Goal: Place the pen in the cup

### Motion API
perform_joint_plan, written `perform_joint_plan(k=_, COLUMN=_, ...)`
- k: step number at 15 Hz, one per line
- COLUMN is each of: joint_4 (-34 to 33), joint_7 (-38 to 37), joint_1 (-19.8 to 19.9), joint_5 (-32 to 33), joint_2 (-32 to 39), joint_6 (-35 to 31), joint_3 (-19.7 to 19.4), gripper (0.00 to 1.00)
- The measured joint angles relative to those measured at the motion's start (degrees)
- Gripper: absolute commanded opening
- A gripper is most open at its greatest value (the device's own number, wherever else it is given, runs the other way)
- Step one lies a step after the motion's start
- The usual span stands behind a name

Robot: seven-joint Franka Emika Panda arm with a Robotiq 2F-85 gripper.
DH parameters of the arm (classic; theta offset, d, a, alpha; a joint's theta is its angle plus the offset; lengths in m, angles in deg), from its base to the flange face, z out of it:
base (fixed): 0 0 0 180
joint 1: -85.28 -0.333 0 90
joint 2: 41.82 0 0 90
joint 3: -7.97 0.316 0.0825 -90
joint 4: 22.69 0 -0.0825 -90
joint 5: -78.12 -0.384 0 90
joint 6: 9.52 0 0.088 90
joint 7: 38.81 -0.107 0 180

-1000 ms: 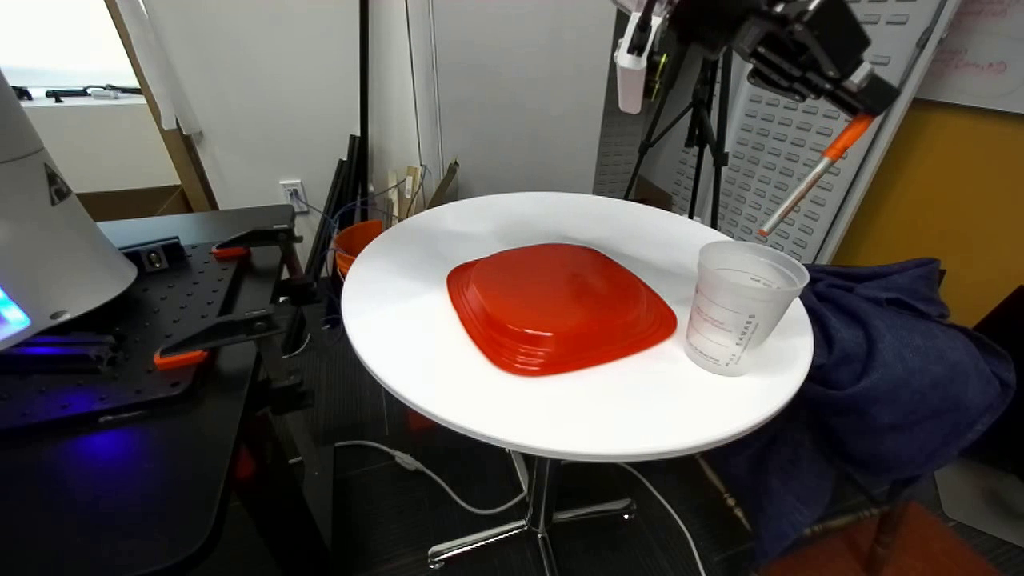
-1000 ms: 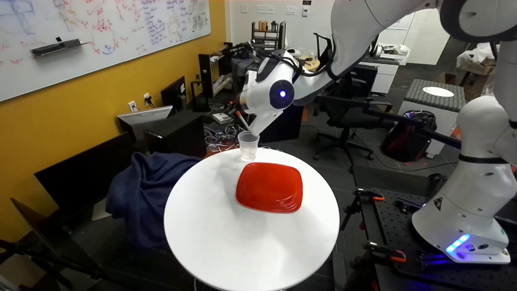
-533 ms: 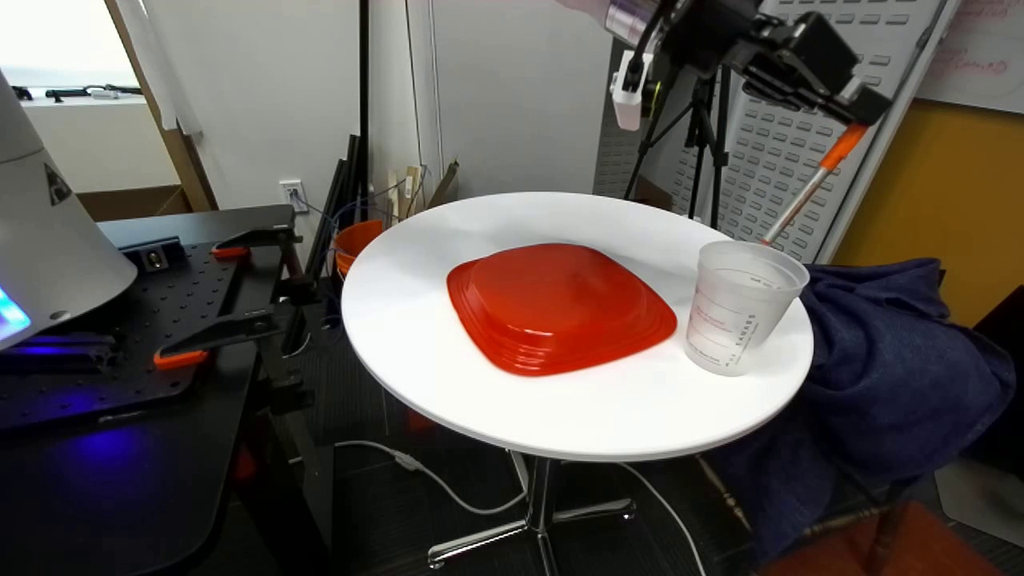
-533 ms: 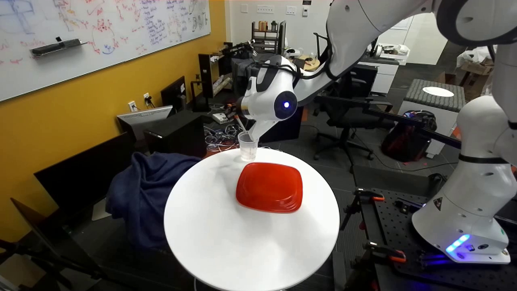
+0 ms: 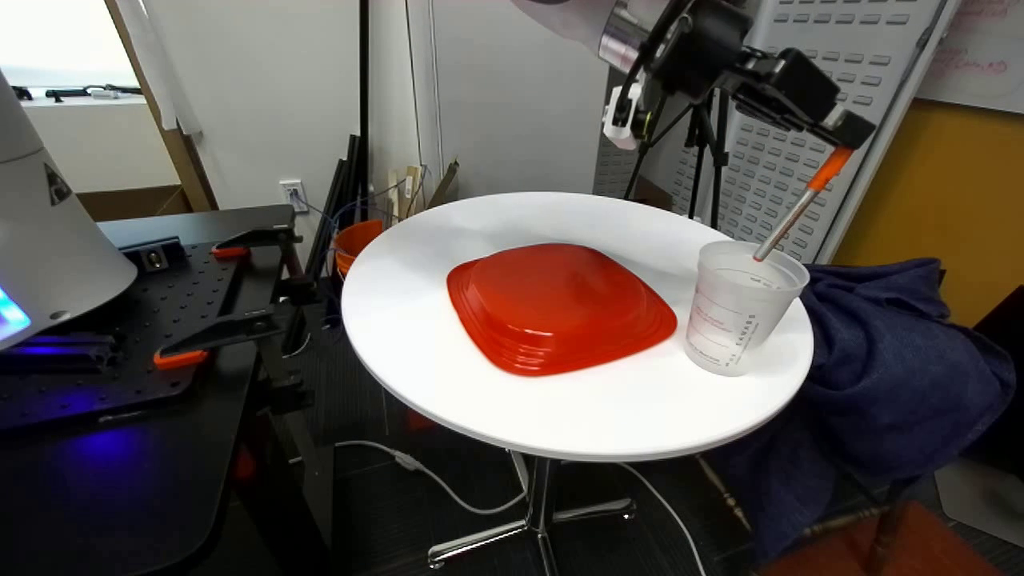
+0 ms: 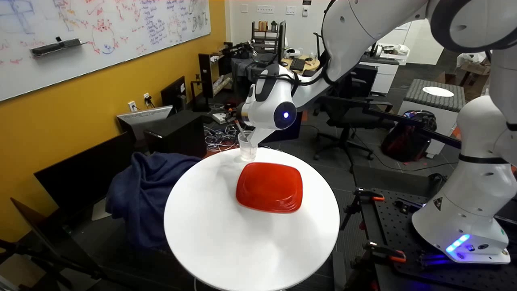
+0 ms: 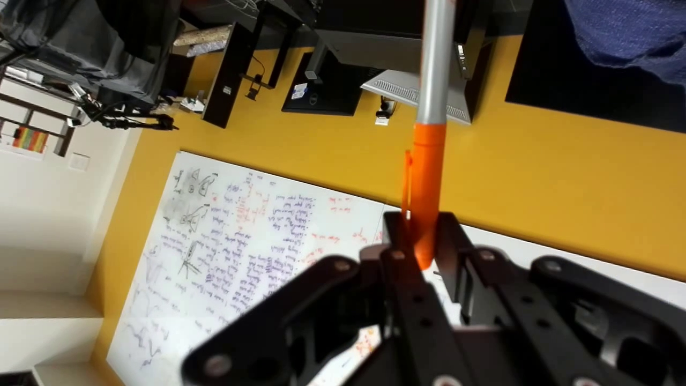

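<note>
The pen (image 5: pixel 802 205), with an orange cap and grey barrel, is held at a slant by my gripper (image 5: pixel 846 133). In the wrist view the gripper (image 7: pixel 423 233) is shut on the capped end of the pen (image 7: pixel 433 91). The clear tapered cup (image 5: pixel 742 312) stands upright on the table's edge, and it also shows in an exterior view (image 6: pixel 248 152). The pen's lower tip is at the cup's mouth, just past the rim line in an exterior view; how deep it sits is hard to tell. The cup is out of the wrist view.
A red plate (image 5: pixel 560 308) lies upside down on the round white table (image 5: pixel 512 416), beside the cup. A dark blue cloth (image 5: pixel 896 384) hangs over something by the table. A tripod (image 5: pixel 704 152) and a yellow wall (image 6: pixel 121 81) stand behind.
My gripper has moved down and slightly toward the robot's base, with the pen in it. The pen's tip has come from above the cup's rim down to its mouth. The cup has not moved.
</note>
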Motion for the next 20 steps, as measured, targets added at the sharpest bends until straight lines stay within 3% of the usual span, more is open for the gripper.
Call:
perform_joint_plan(k=1, joint_4=0.0, joint_7=-0.7, joint_1=0.0, joint_5=0.1, joint_2=0.3, joint_6=0.3, joint_3=0.1, gripper=0.16)
perform_joint_plan(k=2, joint_4=0.0, joint_7=-1.4, joint_1=0.0, joint_5=0.2, joint_2=0.5, joint_6=0.4, joint_3=0.1, gripper=0.43)
perform_joint_plan(k=4, joint_4=0.1, joint_7=-2.2, joint_1=0.0, joint_5=0.3, joint_2=0.9, joint_6=0.6, joint_3=0.1, gripper=0.51)
perform_joint_plan(k=10, joint_4=0.2, joint_7=-2.7, joint_1=0.0, joint_5=0.3, joint_2=1.4, joint_6=0.7, joint_3=0.1, gripper=0.97)
perform_joint_plan(k=20, joint_4=0.3, joint_7=-2.7, joint_1=-0.2, joint_5=0.8, joint_2=1.4, joint_6=1.2, joint_3=0.1, gripper=1.00)
